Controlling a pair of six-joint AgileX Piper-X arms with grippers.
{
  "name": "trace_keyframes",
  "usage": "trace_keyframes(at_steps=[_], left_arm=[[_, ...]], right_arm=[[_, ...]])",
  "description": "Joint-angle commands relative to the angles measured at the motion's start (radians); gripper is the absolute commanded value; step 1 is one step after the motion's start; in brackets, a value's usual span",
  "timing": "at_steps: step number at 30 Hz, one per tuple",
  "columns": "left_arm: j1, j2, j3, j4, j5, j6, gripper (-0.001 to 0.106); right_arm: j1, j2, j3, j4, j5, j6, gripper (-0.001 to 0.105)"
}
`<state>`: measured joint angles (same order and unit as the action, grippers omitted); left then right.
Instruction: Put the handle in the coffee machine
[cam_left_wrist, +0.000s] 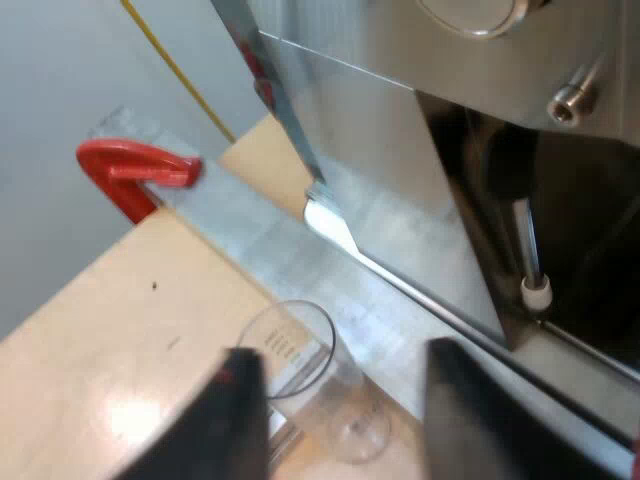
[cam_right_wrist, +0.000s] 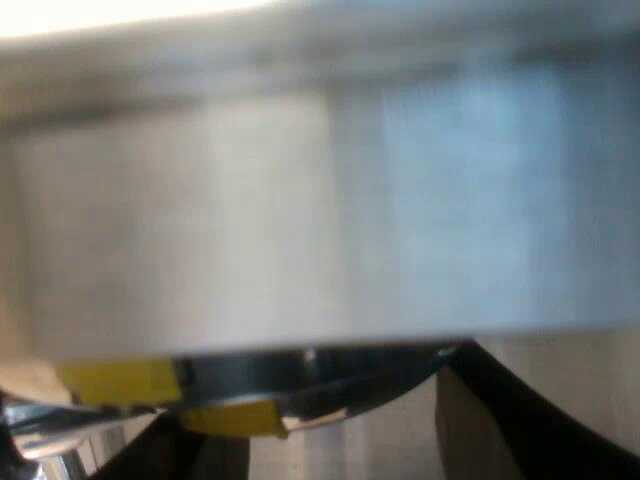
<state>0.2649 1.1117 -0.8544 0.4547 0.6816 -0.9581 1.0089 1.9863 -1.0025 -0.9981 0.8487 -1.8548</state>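
Note:
The espresso machine (cam_left_wrist: 400, 150) shows its steel side and dark front bay, with a thin steam wand (cam_left_wrist: 528, 250) hanging there. My left gripper (cam_left_wrist: 340, 420) hovers over the wooden table beside the machine, open. A clear measuring glass (cam_left_wrist: 305, 365) stands on the table just beyond and between its black fingers (cam_left_wrist: 225, 420), apart from both. My right gripper (cam_right_wrist: 320, 440) is close to a wide, pale, blurred surface (cam_right_wrist: 320, 220). Its dark fingers (cam_right_wrist: 510, 420) stand apart with streaked grey metal between them. A dark curved edge with yellow patches (cam_right_wrist: 120, 380) lies just past the fingertips; I cannot tell what it is.
A red clamp (cam_left_wrist: 130, 175) grips the table's edge, past the measuring glass. A steel base plate (cam_left_wrist: 300, 250) runs along the machine's foot. Light wooden tabletop (cam_left_wrist: 110, 340) spreads beside the glass, ending at the edge near the clamp.

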Motion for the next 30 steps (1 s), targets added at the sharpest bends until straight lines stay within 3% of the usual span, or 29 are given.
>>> trace_keyframes(at_steps=[1,3,9,10,17,22,25,30], left_arm=[[-0.034,0.021,-0.004,-0.012,-0.065,-0.01,0.005],[-0.068,0.04,-0.008,0.006,-0.126,-0.01,0.001],[-0.117,0.089,-0.075,0.14,-0.157,-0.003,0.001],[-0.122,0.117,-0.114,0.216,-0.161,-0.003,0.001],[-0.122,0.224,-0.228,0.468,-0.152,0.124,0.001],[-0.122,0.228,-0.267,0.537,-0.128,0.186,0.001],[-0.122,0.228,-0.28,0.567,-0.114,0.186,0.001],[-0.122,0.228,-0.281,0.639,-0.037,0.186,0.001]], right_arm=[[-0.005,-0.064,-0.031,-0.134,0.0,0.021,0.045],[-0.005,-0.064,-0.031,-0.134,0.0,0.021,0.045],[-0.005,-0.064,-0.031,-0.134,0.0,0.021,0.045],[-0.005,-0.064,-0.031,-0.134,0.0,0.021,0.045],[-0.005,-0.064,-0.031,-0.134,0.0,0.021,0.045],[-0.005,-0.064,-0.031,-0.134,0.0,0.021,0.045],[-0.005,-0.064,-0.031,-0.134,0.0,0.021,0.045],[-0.005,-0.064,-0.031,-0.134,0.0,0.019,0.045]])
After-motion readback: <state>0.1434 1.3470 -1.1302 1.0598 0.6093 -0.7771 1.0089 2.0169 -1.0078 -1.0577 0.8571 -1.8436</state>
